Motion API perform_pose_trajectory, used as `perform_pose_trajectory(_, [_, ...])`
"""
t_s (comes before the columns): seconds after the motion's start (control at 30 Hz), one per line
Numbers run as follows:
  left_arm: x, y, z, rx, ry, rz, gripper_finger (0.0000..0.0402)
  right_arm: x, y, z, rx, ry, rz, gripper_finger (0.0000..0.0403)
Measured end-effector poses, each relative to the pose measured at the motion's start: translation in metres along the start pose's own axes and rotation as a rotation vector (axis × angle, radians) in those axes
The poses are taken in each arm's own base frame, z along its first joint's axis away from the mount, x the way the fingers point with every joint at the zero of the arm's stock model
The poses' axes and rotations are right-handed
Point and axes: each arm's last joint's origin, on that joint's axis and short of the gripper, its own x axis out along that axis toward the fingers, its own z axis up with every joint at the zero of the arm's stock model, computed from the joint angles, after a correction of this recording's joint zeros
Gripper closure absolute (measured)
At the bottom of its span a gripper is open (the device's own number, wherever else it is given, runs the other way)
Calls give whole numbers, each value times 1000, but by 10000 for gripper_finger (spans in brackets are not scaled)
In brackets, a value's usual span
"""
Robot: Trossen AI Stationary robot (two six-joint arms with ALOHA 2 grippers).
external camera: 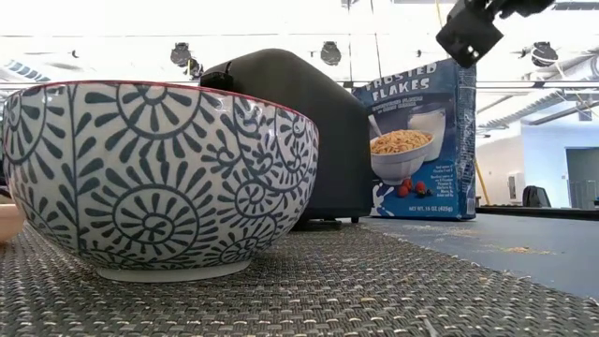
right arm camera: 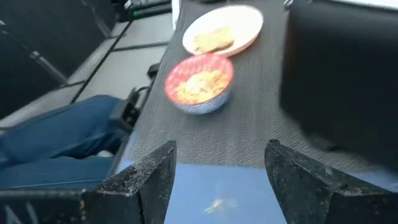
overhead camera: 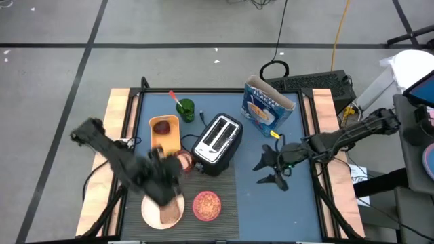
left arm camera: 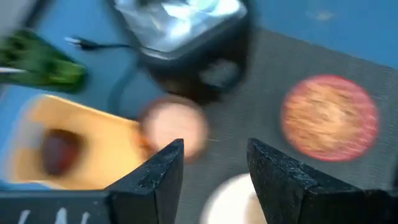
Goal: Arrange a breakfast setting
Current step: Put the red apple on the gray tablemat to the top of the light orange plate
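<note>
- Left gripper [left arm camera: 211,165]: jaws parted, empty, hovering over plate [overhead camera: 150,211] edge; toast [overhead camera: 172,213] below; cereal bowl [overhead camera: 207,205] just beside.
- Right gripper [overhead camera: 270,171]: unclenched, empty, well apart from bowl, toaster [overhead camera: 218,142] off to the side.

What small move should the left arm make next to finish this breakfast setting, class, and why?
Probably lift the left pincer and carry it toward the green cup holding the red-handled spoon. The plate already carries toast and the cereal bowl sits beside it, yet no spoon lies there. The left pincer looks open and empty above the plate.
</note>
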Motion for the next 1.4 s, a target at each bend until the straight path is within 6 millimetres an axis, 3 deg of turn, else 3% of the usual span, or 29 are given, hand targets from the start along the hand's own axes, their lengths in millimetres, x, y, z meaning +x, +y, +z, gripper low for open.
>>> perform_pose_trajectory(0.13, [-22,65,19,-23,-43,-2,220,-2,-6,-11,-56,-118,-44,170])
perform_pose_trajectory(0.27, [-46,124,22,15,-118,-3,220,-2,-8,-14,-63,-269,-21,170])
perform_pose_trajectory(0.4, [-68,173,12,15,-202,14,220,-6,-7,-11,-108,-428,23,170])
perform_pose_trajectory(0.5, [-82,197,-1,-52,-241,-14,220,-10,-5,-6,-172,-554,14,170])
perform_pose_trajectory(0.63, [-81,210,-24,-172,-221,-68,220,-14,-6,-1,-233,-646,-64,170])
perform_pose_trajectory(0.83, [-52,214,-50,-256,-174,28,220,-16,-5,1,-318,-679,-112,158])
perform_pose_trajectory(1.03, [-13,211,-56,-193,-185,330,220,-16,-5,1,-331,-679,-121,137])
perform_pose_trajectory(1.4, [28,212,-64,-199,-54,465,220,-15,-6,1,-324,-678,-119,124])
